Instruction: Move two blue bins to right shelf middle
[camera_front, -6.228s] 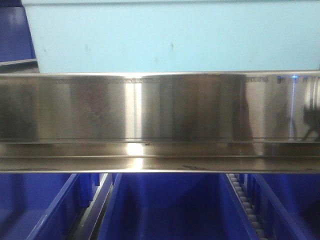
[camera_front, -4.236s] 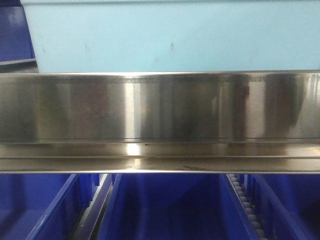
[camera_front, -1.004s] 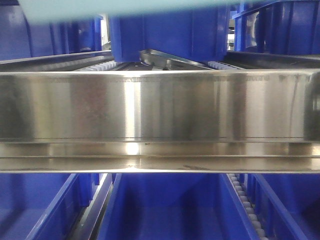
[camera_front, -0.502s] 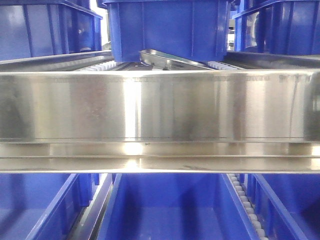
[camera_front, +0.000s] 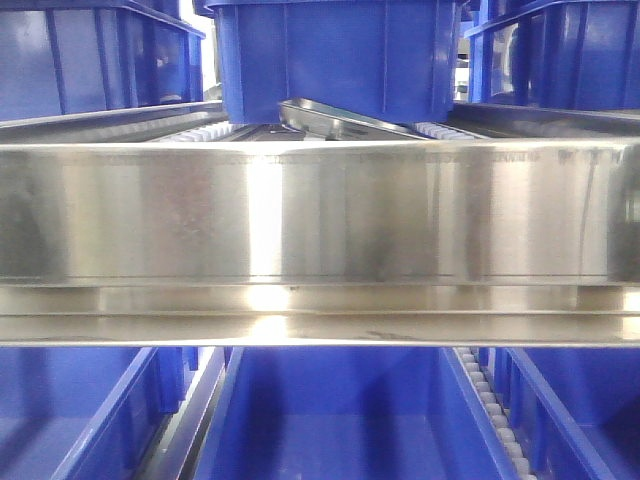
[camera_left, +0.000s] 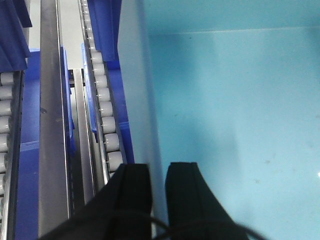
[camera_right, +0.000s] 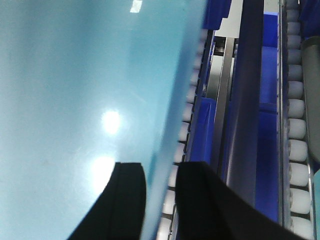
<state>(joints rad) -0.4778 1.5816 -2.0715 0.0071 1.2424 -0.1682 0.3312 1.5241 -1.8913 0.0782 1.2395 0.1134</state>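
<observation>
Fingers (camera_left: 134, 187) sit nearest in the left wrist view: 2 black ones, cut off at the bottom edge. They belong to the left gripper (camera_left: 157, 172), 1 outside and 1 inside the left wall of a pale blue bin (camera_left: 225, 110), clamped on that wall w/ only the thick rim between them. The right gripper (camera_right: 160, 172) does the same in the right wrist view, w/ 2 black fingers pinched on the opposite wall of the pale blue bin (camera_right: 75, 75), so the bin is held between both arms above the rack. A sliver of a 2nd pale bin shows at the lower right edge of the right wrist view, and of the held 1 just its inside floor plus 2 walls; the outside and underside are hidden. Past the left wall run 2 roller tracks (camera_left: 102, 110), the far-left 1 cut by the frame, w/ a dark steel divider (camera_left: 52, 125) between them. Bits of dark blue crates (camera_left: 107, 30) peek beside them, count unclear. On the right side there are 2 more roller tracks (camera_right: 295, 125), the nearer 1 mostly covered by the bin wall. Further off, the front view shows a steel shelf tier (camera_front: 320, 210) w/ its broad brushed rail spanning the whole frame. There are 3 dark blue crates (camera_front: 340, 55) above it and 3 below, all cropped by frame or rail. A tilted steel piece (camera_front: 330, 118) just behind the rail is too cut off to identify.
</observation>
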